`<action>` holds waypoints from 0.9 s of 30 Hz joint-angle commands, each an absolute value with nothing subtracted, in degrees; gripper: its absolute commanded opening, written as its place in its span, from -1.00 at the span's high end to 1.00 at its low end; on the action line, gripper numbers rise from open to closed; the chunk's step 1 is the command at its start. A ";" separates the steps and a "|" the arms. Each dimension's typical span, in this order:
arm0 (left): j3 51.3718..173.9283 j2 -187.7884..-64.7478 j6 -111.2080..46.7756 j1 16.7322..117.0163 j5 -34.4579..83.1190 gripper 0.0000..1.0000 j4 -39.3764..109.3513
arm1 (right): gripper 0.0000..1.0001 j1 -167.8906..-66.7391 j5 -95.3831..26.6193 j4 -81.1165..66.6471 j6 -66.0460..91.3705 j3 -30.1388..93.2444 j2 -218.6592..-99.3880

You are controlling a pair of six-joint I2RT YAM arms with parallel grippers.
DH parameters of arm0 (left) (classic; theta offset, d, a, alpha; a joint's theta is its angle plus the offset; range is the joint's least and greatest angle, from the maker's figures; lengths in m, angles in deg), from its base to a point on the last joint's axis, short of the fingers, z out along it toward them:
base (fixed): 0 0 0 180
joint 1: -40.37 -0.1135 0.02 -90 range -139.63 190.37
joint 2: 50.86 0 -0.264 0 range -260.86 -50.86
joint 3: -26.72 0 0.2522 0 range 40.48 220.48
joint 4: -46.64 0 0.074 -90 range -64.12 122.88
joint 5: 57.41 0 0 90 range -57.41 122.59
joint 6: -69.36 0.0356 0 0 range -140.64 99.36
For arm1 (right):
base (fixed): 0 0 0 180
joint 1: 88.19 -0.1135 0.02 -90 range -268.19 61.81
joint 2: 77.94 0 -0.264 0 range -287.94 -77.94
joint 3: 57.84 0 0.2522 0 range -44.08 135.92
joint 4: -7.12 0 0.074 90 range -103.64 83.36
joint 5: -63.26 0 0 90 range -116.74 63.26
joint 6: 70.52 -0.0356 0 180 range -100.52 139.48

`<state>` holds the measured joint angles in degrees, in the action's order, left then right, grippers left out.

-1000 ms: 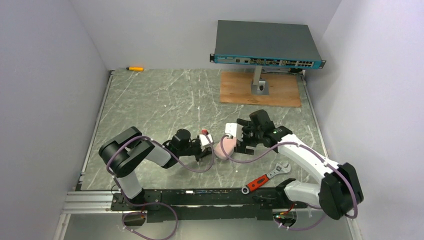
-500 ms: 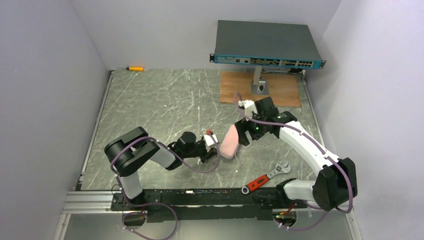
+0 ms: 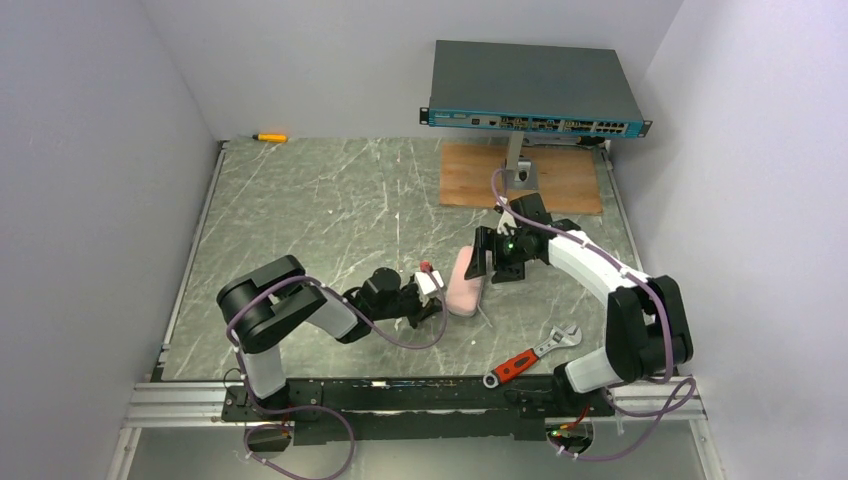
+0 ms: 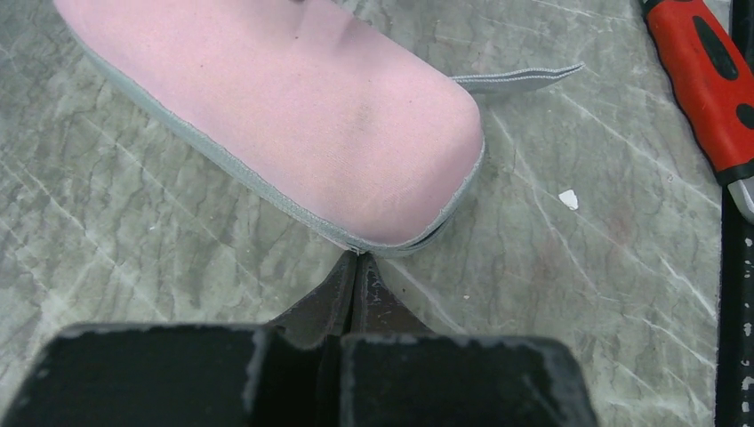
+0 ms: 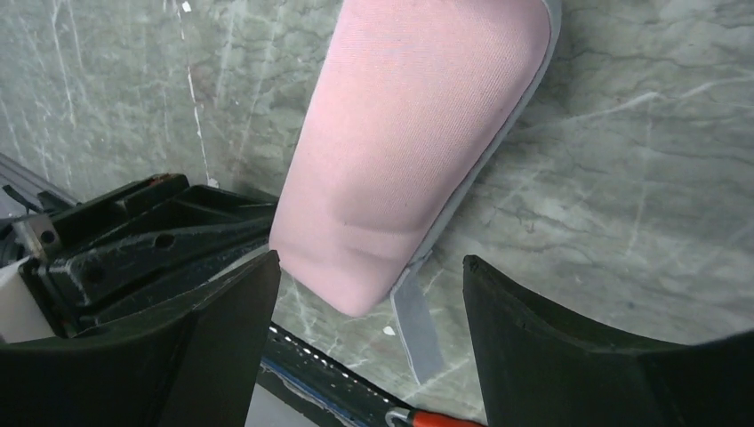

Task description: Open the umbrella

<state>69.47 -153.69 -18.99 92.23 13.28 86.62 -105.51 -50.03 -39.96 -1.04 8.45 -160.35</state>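
Observation:
The folded umbrella (image 3: 463,283) is a pink oblong bundle with grey trim and a loose grey strap (image 5: 418,334). It lies flat on the marble table. My left gripper (image 3: 437,298) is shut, and its fingertips (image 4: 358,267) touch the grey seam at the umbrella's near end (image 4: 293,116). I cannot tell whether they pinch anything. My right gripper (image 3: 485,258) hovers open over the umbrella's other side, and the pink fabric (image 5: 409,151) shows between its spread fingers (image 5: 222,338). No shaft or handle shows.
A red-handled wrench (image 3: 532,355) lies near the right arm's base and shows in the left wrist view (image 4: 702,89). A dark teal box (image 3: 535,85) stands on a post over a wooden board (image 3: 560,180) at the back. A small yellow tool (image 3: 268,137) lies far left.
The right gripper was open beside the umbrella's far end half a second ago. Now the umbrella lies flat, swung more lengthwise, and the right gripper is open beside it. The left gripper followed the near end rightwards.

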 commanded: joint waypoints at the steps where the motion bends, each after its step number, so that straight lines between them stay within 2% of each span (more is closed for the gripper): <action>1: 71.11 -154.22 -20.20 94.16 14.89 1.00 88.76 | -0.52 -105.59 -55.19 -33.34 -4.73 5.85 -163.56; 4: 71.57 -154.47 -20.21 94.81 15.50 1.00 88.41 | -0.37 -105.58 -58.93 -30.17 -6.58 4.14 -165.54; 16: 69.41 -151.93 -18.62 92.54 18.08 1.00 86.52 | 1.00 -105.56 -63.94 -31.72 5.69 3.91 -173.40; 27: 73.04 -151.07 -11.76 85.04 14.04 1.00 82.76 | 1.00 -105.87 -64.11 -36.33 13.51 6.81 -178.07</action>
